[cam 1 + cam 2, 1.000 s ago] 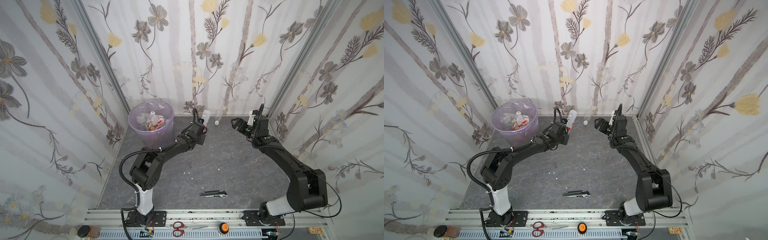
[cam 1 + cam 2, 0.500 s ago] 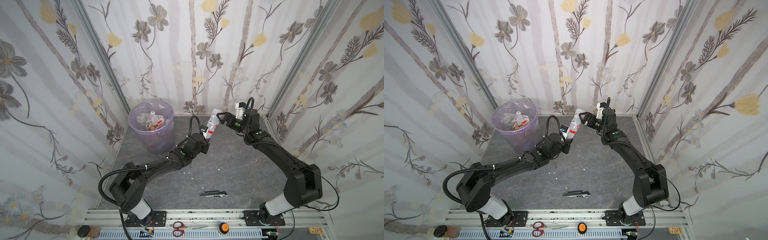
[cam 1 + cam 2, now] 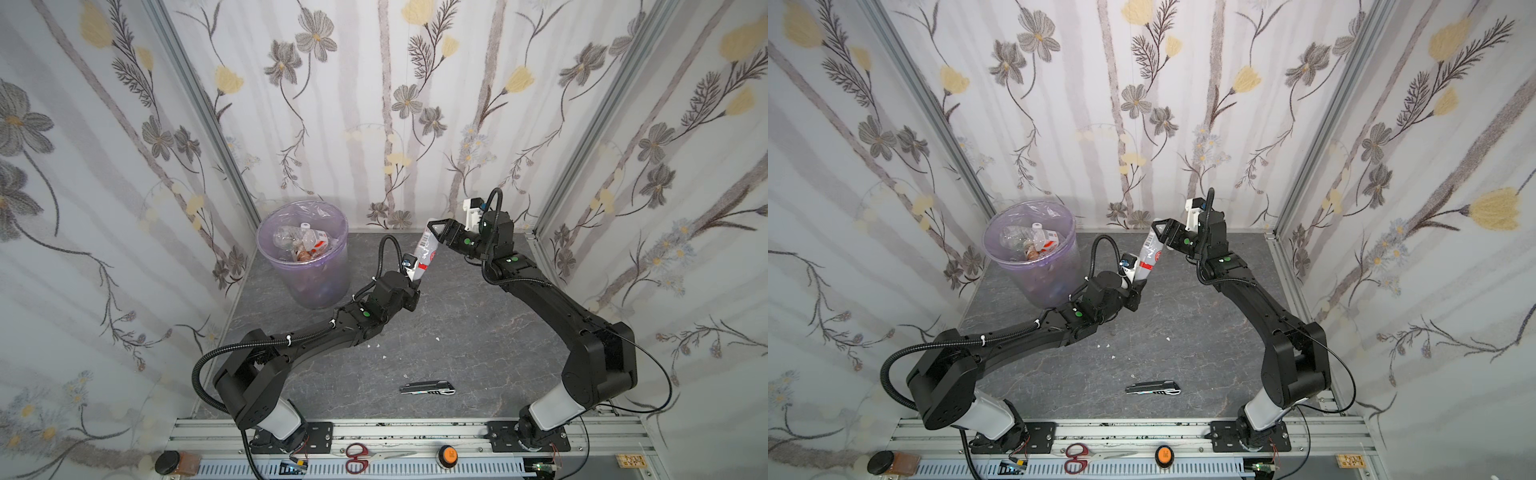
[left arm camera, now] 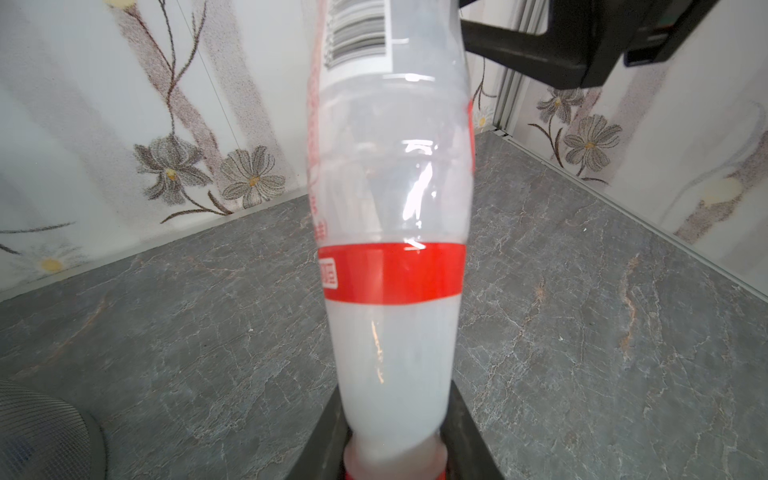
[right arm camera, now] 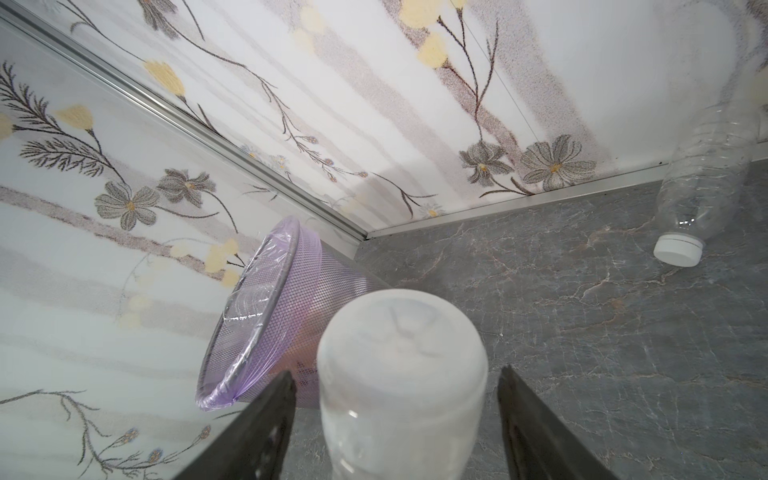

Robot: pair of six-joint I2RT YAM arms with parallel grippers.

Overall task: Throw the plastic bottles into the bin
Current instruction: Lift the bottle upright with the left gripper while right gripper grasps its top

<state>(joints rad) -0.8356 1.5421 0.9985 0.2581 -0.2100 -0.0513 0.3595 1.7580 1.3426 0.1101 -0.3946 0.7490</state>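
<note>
Cloudy clear bottle [image 3: 424, 253] with red band and barcode label, tilted in mid-air right of the bin [image 3: 324, 282], left gripper [image 3: 414, 281] clamped on its neck, right gripper [image 3: 433, 229] jaws apart astride its base, gaps either side

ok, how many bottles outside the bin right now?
2. A red-banded bottle in the left end effector, base between the right end effector's open jaws; a clear white-capped bottle by the back wall. More may be hidden.
</note>
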